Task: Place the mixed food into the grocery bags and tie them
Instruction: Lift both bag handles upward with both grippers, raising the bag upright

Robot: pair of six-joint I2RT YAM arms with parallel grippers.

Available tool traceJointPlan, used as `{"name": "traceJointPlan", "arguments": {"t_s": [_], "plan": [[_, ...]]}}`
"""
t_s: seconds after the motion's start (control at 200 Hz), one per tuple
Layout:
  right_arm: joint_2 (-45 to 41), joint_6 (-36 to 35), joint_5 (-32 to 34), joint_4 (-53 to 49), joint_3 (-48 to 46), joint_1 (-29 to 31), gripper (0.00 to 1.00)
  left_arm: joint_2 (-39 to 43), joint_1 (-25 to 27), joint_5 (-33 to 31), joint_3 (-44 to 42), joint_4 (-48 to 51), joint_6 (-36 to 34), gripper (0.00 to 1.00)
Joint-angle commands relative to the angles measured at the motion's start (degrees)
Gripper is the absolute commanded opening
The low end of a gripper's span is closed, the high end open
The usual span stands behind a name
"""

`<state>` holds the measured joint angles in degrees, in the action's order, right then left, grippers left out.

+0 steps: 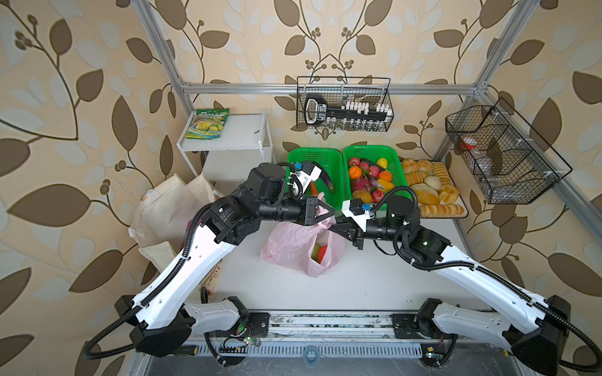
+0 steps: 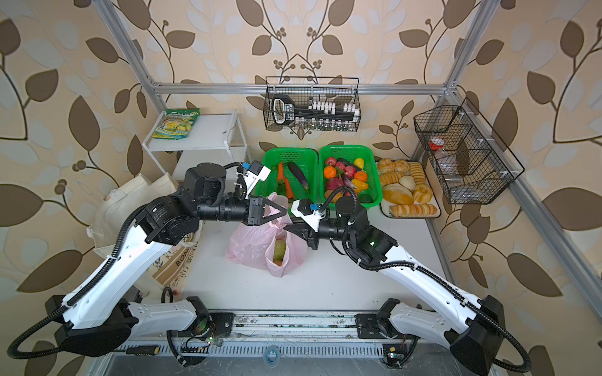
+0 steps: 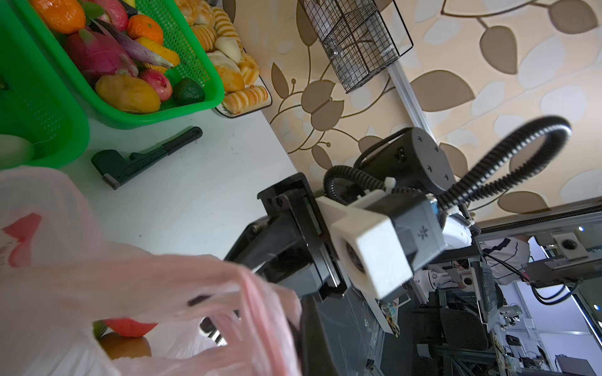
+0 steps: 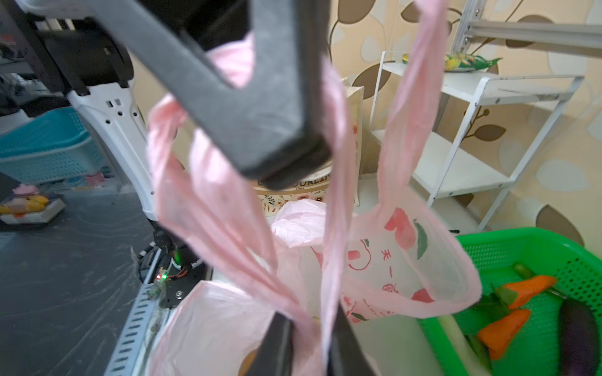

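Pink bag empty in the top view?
No, a red tomato shows inside the pink plastic bag through its open mouth in a top view.

At centre of a top view, we make out only red and green shapes through the pink bag (image 1: 286, 247); at left, the left arm (image 2: 107, 276) hides much of the cream tote (image 2: 130, 201), cutting its brown lettering short.

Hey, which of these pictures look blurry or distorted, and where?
Both top views: sharp, but wide-angle bending splays the frame posts. Left wrist view: the near pink plastic bag is soft, the green basket crisp. Right wrist view: the left gripper near the lens is blurred.
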<state>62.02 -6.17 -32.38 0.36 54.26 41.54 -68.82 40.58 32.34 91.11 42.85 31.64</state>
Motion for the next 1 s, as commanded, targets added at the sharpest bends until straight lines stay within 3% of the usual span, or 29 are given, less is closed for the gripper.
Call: {"name": "traceJointPlan", "arguments": {"t_s": [0.0,0.135,0.155,0.215,0.275,0.365,0.49,0.585,0.665,0.725,0.925,0.965,0.995], "plan": [[-1.99,3.64,-1.48,-0.50,2.07,-0.31,0.00,1.76,-0.59,-1.00,1.44,-1.58,-1.16,0.00],[-4.99,10.12,0.74,-1.01,1.94,0.06,0.00,1.97,-0.72,-2.88,1.77,-2.51,-0.98,0.07],[-5.49,11.36,0.71,-0.85,2.03,0.16,0.00,2.06,-0.76,-3.51,2.01,-2.59,-0.82,0.14],[-6.81,14.84,0.33,-1.42,3.49,0.45,0.00,2.39,-0.93,-5.36,2.53,-2.84,-0.38,0.51],[-7.43,17.67,-0.04,-3.36,5.67,0.26,0.00,2.71,-1.26,-6.94,3.00,-3.11,-0.38,0.56],[-6.86,22.81,-1.19,-7.04,8.70,-2.10,0.00,3.22,-2.01,-11.79,3.86,-0.93,-1.67,0.83],[-4.28,35.22,-2.72,-8.45,8.24,-10.51,0.00,5.25,-2.69,-23.75,3.27,3.01,-3.10,0.96],[-2.27,41.05,-2.06,-8.50,5.30,-14.09,0.00,7.79,-3.08,-31.87,-0.09,3.94,-5.32,0.95],[0.10,43.04,1.37,-13.76,4.74,-15.63,0.00,8.87,-3.89,-36.70,-3.52,5.41,-7.67,0.84],[1.45,44.37,2.22,-16.73,4.56,-16.76,0.00,8.26,-4.64,-40.28,-4.77,8.67,-8.41,0.80],[-2.33,47.90,-0.96,-9.44,5.80,-12.97,0.00,9.67,-5.60,-40.47,-7.16,10.14,-7.07,0.77],[-2.07,45.65,1.84,-12.77,8.46,-10.81,0.00,10.58,-5.59,-40.47,-7.62,9.30,-6.16,0.76],[-1.53,42.91,7.78,-17.45,10.72,-8.85,0.00,11.38,-5.53,-40.10,-8.04,8.14,-5.83,0.75]]}}
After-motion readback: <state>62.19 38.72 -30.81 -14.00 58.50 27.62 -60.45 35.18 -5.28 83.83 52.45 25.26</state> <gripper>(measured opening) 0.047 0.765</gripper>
